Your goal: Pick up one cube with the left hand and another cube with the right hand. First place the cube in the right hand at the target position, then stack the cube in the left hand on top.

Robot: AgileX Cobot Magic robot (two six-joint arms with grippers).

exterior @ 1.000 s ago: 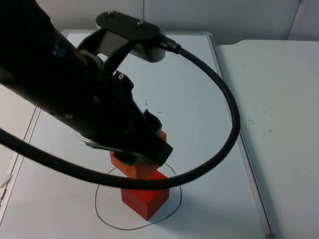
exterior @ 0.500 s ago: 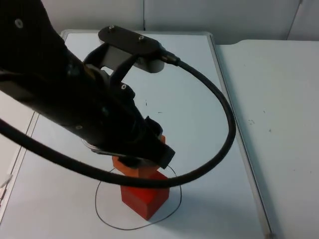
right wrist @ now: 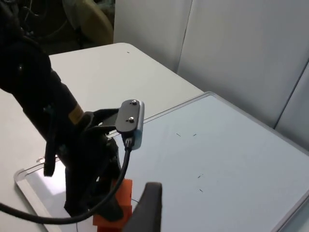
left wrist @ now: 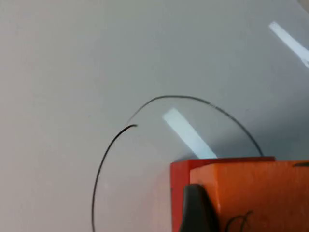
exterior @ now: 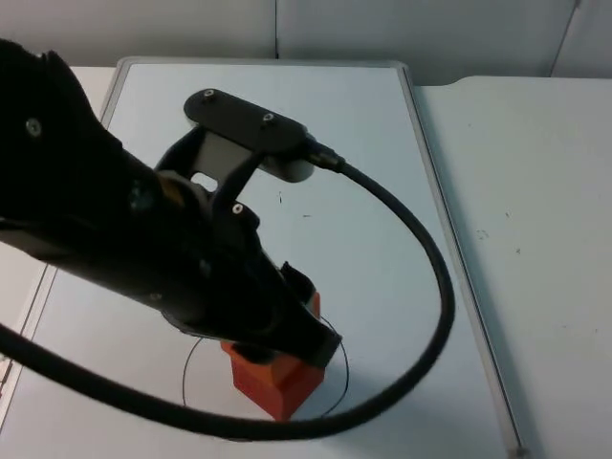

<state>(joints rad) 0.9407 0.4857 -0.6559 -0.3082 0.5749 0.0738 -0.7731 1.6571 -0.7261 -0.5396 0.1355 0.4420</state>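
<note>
A red cube (exterior: 279,384) stands inside a hand-drawn black circle (exterior: 337,381) near the front of the white board. My left gripper (exterior: 290,335) is right above it, shut on an orange cube (exterior: 312,306), most of which the arm hides. In the left wrist view the orange cube (left wrist: 251,191) rests over the red cube (left wrist: 178,193), slightly offset, with a black fingertip (left wrist: 193,210) against its side and the circle (left wrist: 159,99) around them. The right wrist view looks from a distance at both cubes (right wrist: 120,193) under the left arm; one right finger (right wrist: 147,208) shows.
The white board has a raised grey rim (exterior: 421,143). The bare white table (exterior: 535,239) runs on to the right of it. A grey partition wall (exterior: 382,29) closes the far end. The left arm (exterior: 115,249) covers much of the board.
The left arm has moved toward the front and down, bringing the orange cube from behind and above the red cube to directly over it.
</note>
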